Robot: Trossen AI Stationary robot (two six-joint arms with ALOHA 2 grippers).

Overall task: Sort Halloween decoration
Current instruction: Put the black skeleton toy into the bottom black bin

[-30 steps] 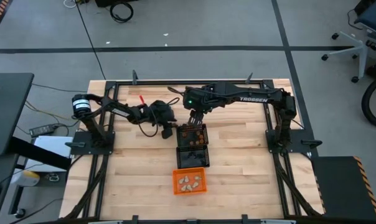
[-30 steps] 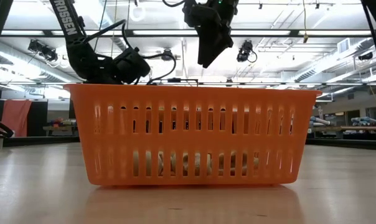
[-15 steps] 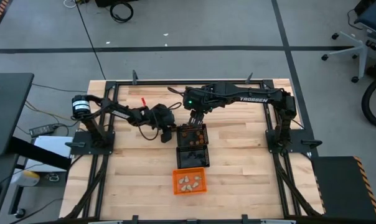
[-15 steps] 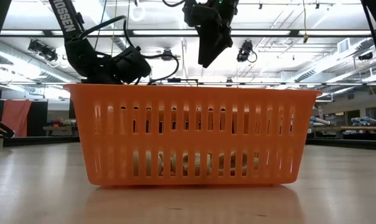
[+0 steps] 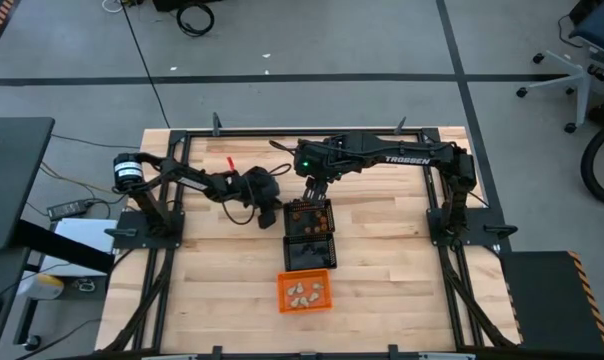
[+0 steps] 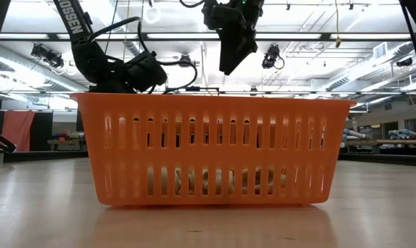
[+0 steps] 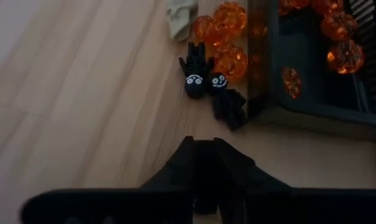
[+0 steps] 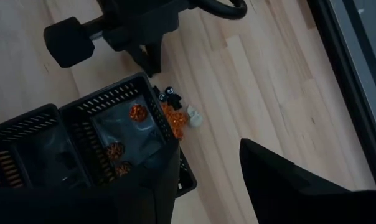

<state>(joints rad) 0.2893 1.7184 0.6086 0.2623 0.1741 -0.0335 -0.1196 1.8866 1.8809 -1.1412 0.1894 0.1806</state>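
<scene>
No visible shift since half a second ago. Left gripper point(image 7: 203, 163), fingers together and empty, hovers short of loose trinkets point(image 7: 208, 74) beside the black mesh basket point(image 7: 312, 93). Right gripper point(image 8: 206, 162), jaws spread and empty, hangs above that basket; bare table point(image 5: 402, 260) lies around.

The orange basket point(image 6: 211, 148) hides the table behind; its cream trinkets point(image 6: 215, 180) blur.
</scene>
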